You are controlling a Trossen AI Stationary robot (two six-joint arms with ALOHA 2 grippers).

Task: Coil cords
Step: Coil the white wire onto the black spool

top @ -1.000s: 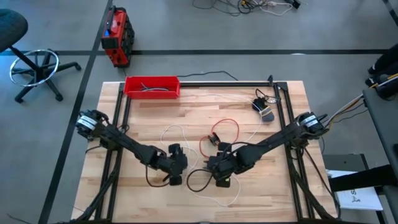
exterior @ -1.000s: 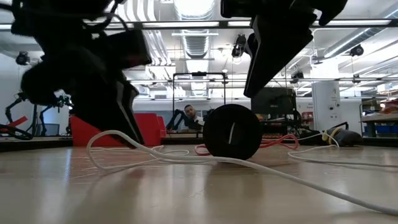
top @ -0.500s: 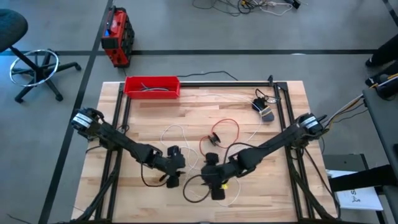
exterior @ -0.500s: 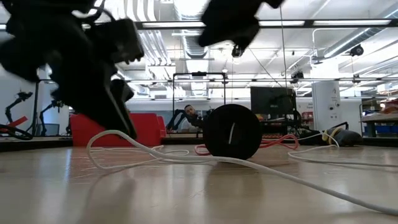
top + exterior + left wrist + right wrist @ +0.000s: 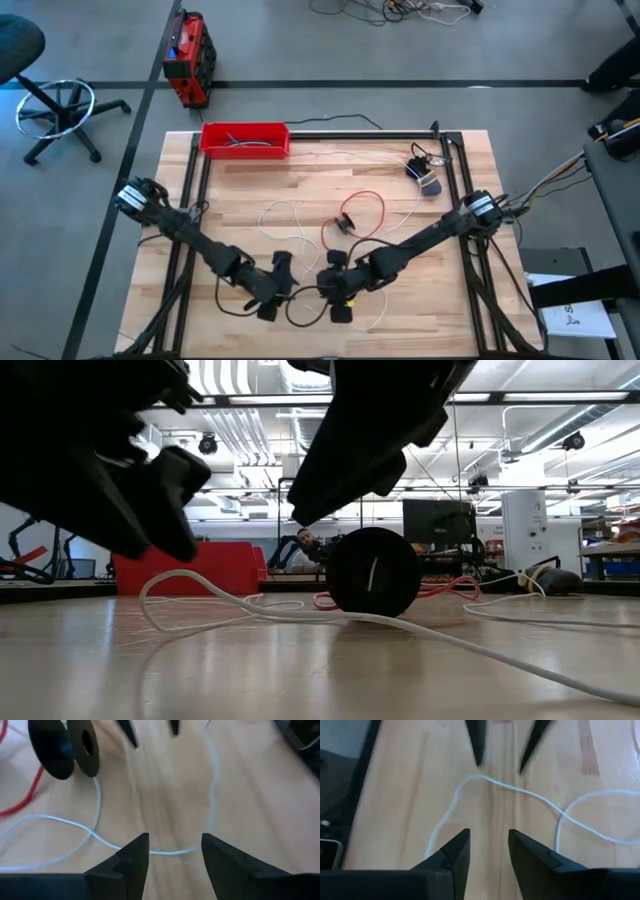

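Note:
The white cord point(image 5: 277, 209) lies slack in loops over the middle and front of the table. The red cord point(image 5: 366, 197) lies in a loop at the centre, with a round black disc point(image 5: 373, 572) standing on edge beside it. My left gripper point(image 5: 290, 293) and right gripper point(image 5: 322, 290) hover low near the front centre, facing each other, both open. In the left wrist view, a bend of the white cord point(image 5: 165, 852) lies on the wood between the open fingers of my left gripper point(image 5: 172, 847). A strand of the white cord point(image 5: 520, 791) lies ahead of my right gripper point(image 5: 489, 845).
A red tray point(image 5: 245, 139) holding dark grey cables stands at the back left of the table. A small grey and black object point(image 5: 425, 178) with wires lies at the back right. Black frame rails point(image 5: 452, 170) run along the table's sides and back.
Both grippers have moved toward the table's near edge. The right one has also gone left, so the two now stand closer together. In the low view they have come nearer the camera. The cords and the disc have stayed where they were.

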